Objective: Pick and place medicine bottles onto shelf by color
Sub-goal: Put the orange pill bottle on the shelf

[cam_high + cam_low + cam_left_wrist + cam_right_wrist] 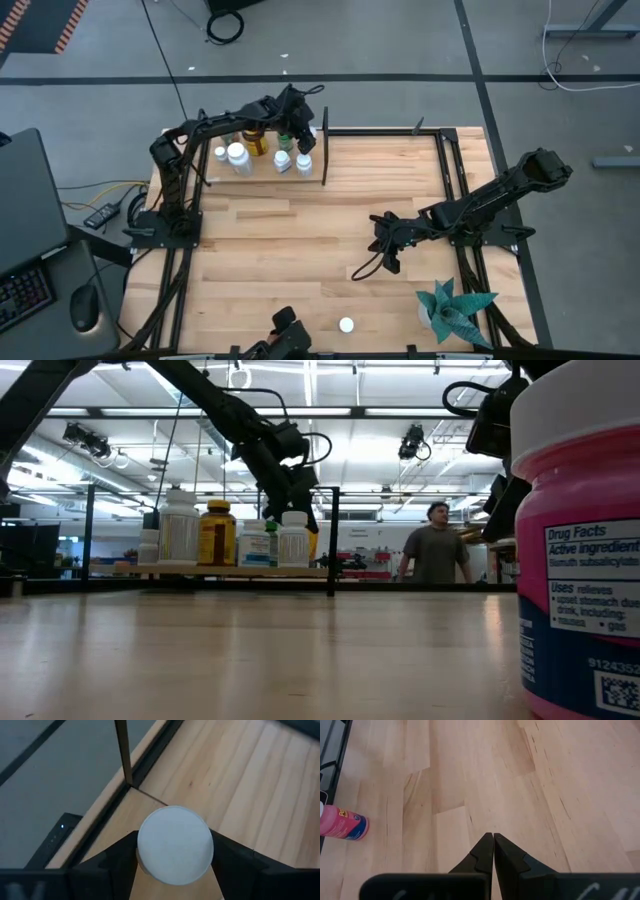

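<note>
My left gripper (298, 130) reaches over the shelf (262, 178) at the table's far left, shut on a white-capped medicine bottle (175, 845). Several bottles stand on the plank: white ones (238, 158) (303, 163), an amber one with a yellow cap (217, 532) and a green-capped one (285, 140). A pink bottle with a white cap (346, 325) stands upright on the table near its front edge. My right gripper (385, 248) hovers shut over bare wood right of the middle, holding nothing. My left gripper has the bottle pinched between its two fingers (120, 857), one on each side just under the white cap (150, 870). The fingers slant down from the table's left side. The bottle stands upright above the shelf plank; its base is hidden by the cap.
A black upright divider (323, 155) closes the shelf's right end, and thin black posts (122, 750) frame it. A teal spiky plant (455, 310) stands at the near right corner. A person (435, 545) is in the room behind the table.
</note>
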Motion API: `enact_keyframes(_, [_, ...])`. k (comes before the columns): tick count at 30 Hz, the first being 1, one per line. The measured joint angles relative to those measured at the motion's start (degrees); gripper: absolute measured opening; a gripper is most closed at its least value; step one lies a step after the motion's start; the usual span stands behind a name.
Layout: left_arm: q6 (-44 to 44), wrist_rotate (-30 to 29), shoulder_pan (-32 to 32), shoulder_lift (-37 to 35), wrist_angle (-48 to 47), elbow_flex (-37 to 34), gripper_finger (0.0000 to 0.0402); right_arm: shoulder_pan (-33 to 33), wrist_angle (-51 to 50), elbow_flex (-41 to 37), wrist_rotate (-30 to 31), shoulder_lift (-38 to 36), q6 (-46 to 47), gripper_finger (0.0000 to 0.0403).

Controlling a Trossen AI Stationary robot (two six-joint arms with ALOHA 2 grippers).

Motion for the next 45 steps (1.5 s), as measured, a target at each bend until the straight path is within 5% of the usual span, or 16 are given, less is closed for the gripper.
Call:
enact_keyframes(28, [-2.91,0.65,-1.36,3.31,1.23,0.13,0.0229,0.0,0.0,0.0,-0.02,0.0,0.42,0.002])
enact_keyframes(45, [-4.34,-0.13,-1.36,3.09,1.57,-0.02,0.0282,0.0,-0.02,0.0,-0.02,0.0,0.44,0.002])
